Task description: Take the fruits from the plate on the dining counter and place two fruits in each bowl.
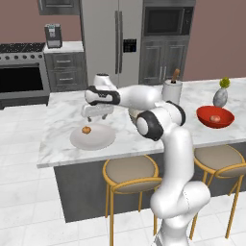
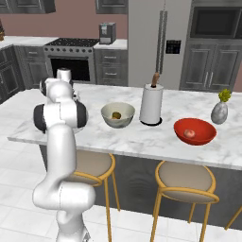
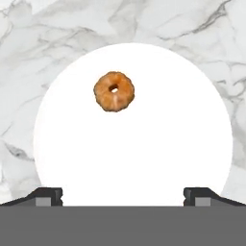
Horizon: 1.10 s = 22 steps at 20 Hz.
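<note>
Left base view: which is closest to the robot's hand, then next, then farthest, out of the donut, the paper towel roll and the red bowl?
From the gripper:
1. Donut, on the plate just below the hand.
2. Paper towel roll, upright past the arm's elbow, mid-counter.
3. Red bowl, far along the counter's other end.

No text, label, brand, number or sign can be read on anything here. The dark panel on the refrigerator door [image 1: 129,45], far beyond the gripper [image 1: 97,116], is too small and blurred to make out any characters. The microwave [image 1: 168,20], likewise far behind the gripper, shows no legible marking. The coffee machine [image 1: 53,35] past the gripper on the back counter bears nothing readable either
</note>
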Motion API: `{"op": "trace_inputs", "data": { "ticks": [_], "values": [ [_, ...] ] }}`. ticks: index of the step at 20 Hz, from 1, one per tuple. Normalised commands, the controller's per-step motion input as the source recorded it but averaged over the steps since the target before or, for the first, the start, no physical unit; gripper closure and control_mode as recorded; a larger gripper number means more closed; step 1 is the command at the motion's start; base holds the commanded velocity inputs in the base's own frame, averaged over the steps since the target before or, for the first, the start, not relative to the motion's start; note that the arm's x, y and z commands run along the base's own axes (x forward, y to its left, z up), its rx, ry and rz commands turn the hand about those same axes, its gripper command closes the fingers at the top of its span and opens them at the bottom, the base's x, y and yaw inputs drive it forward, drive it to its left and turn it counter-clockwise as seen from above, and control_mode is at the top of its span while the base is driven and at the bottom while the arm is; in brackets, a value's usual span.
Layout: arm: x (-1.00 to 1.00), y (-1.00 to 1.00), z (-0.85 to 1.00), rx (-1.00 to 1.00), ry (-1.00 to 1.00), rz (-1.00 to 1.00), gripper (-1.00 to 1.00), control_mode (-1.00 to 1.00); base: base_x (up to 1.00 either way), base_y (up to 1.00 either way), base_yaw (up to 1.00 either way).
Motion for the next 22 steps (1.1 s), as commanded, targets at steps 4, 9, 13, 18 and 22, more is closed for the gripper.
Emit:
{"op": "trace_inputs", "data": {
  "ticks": [4,9,13,18,22],
  "values": [
    [0.29,0.29,-0.25,0.00,0.00,-0.08,-1.00,-1.00,0.00,0.00,0.00],
    [0.33,0.17,-0.33,0.00,0.04,-0.09,-1.00,-1.00,0.00,0.00,0.00],
    [0.33,0.18,-0.24,0.00,0.03,-0.09,-1.00,-1.00,0.00,0.00,0.00],
    [0.25,0.26,-0.21,0.00,0.00,-0.07,-1.00,-1.00,0.00,0.00,0.00],
    [0.23,0.21,-0.17,0.00,0.00,-0.06,-1.00,-1.00,0.00,0.00,0.00]
  ]
}}
